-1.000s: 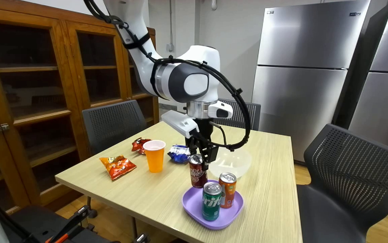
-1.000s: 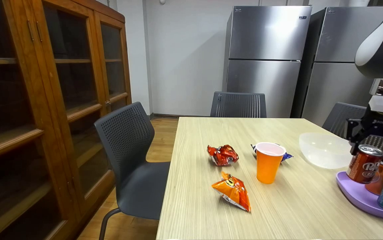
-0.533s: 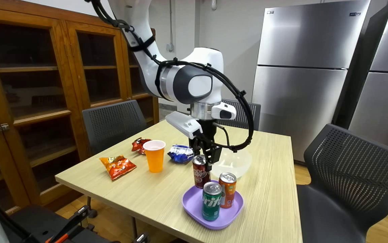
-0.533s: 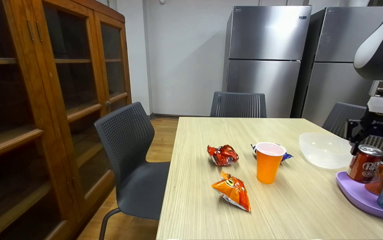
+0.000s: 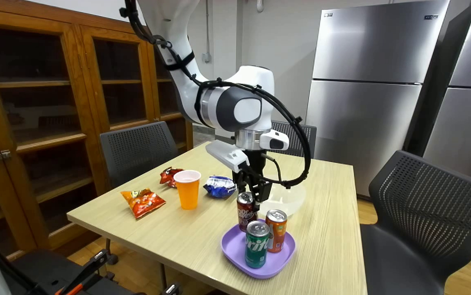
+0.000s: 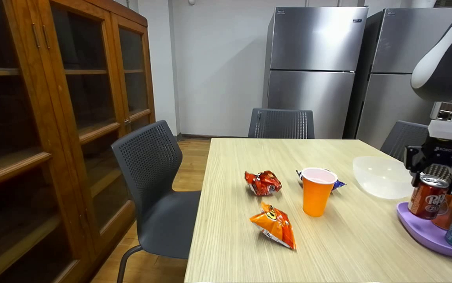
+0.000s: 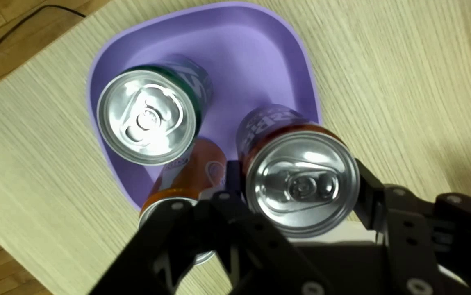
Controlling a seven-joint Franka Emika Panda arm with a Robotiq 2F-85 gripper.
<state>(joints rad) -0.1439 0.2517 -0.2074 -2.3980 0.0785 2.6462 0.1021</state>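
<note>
Within your gripper (image 7: 299, 176), jaws clamped on Dr Pepper (image 7: 303, 186): lower than a second ago, at four o'clock over the tray (image 7: 237, 45), apparently nearly seated. Your wrist view alone shows its gap from Sprite (image 7: 147, 119), at ten o'clock; the cup (image 5: 187, 192) appears in both exterior views only.

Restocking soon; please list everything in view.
Table: 1, pale, foreground
Plate: 1, purple, on table
Dr Pepper: 1, red, in or above plate
Sprite: 1, green, in plate
Orange can: 1, orange, in plate
Bowl: 1, whitish, on table
Cup: 1, orange, on table
Packets: 3, red, orange, blue, on table
Chairs: 3, grey, around table
Fridges: 2, silver, background
Cabinet: 1, brown, image left
Arm: 1, white, above table
Claw: 1, black, gripping Dr Pepper
</note>
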